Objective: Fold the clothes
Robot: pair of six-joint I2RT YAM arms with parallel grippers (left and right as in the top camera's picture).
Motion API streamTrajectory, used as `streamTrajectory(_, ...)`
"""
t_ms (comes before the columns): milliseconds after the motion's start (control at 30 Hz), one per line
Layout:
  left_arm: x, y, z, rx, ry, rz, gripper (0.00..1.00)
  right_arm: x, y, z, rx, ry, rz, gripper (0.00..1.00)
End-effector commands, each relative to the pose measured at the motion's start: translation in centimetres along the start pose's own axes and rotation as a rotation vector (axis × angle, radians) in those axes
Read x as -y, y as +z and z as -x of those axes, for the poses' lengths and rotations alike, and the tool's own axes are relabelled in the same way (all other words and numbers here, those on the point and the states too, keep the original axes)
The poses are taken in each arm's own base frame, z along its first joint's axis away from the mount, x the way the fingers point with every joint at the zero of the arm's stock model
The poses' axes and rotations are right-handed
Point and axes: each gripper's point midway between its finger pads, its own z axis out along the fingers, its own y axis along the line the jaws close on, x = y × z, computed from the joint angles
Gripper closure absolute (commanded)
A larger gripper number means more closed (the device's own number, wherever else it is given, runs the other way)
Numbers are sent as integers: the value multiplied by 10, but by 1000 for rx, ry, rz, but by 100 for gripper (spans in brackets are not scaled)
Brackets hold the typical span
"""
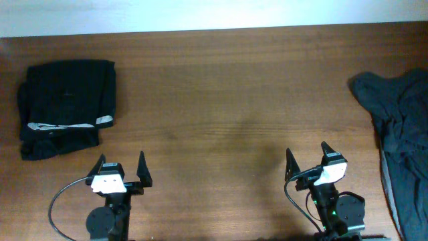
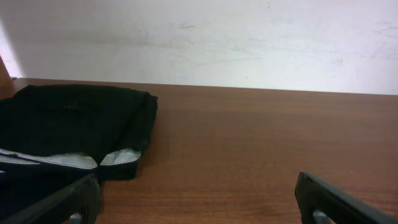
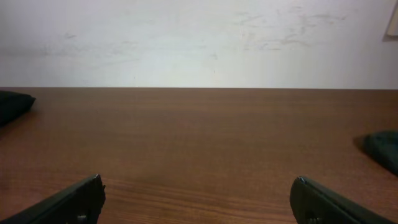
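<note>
Clothes in two lots, well apart, at opposite ends of the brown table (image 1: 227, 87). Lot one: black shorts (image 1: 67, 100), far-left part of the table in the overhead view, gathered into a compact, roughly squared bundle lying flat. A pale waistband strip (image 1: 67, 125) crosses the bundle near its nearer edge, with a lower black layer showing beyond it toward the arms. From the left wrist view the shorts (image 2: 68, 121) sit ahead and to the left, the strip (image 2: 59, 160) facing the camera, the bundle edges soft and slightly raised. Lot two: loose dark garment (image 1: 401, 134), at the right edge of the table, rumpled and spread, running out of frame to the right and toward the near side. Right wrist view catches only a corner of it (image 3: 382, 149) low at the right, and a sliver of the shorts (image 3: 12, 102) far left. Left gripper (image 1: 122, 158) sits at the near edge, below and right of the shorts, not touching them; its fingers (image 2: 68, 202) are spread wide with bare wood between them. Right gripper (image 1: 307, 150) is also at the near edge, left of the loose garment and clear of it, fingers (image 3: 68, 202) likewise wide apart, nothing held. Pale wall (image 2: 249, 43) behind the table, faintly scuffed.
</note>
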Motion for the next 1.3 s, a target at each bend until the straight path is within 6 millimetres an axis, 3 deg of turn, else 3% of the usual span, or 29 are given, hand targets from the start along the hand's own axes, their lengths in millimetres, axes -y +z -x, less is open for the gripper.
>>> streamTrajectory(0, 4, 0, -2, 1, 24, -20, 1, 3, 0, -1, 1, -6, -15, 1)
streamTrajectory(1267, 4, 0, -2, 1, 24, -20, 1, 3, 0, -1, 1, -6, -15, 1)
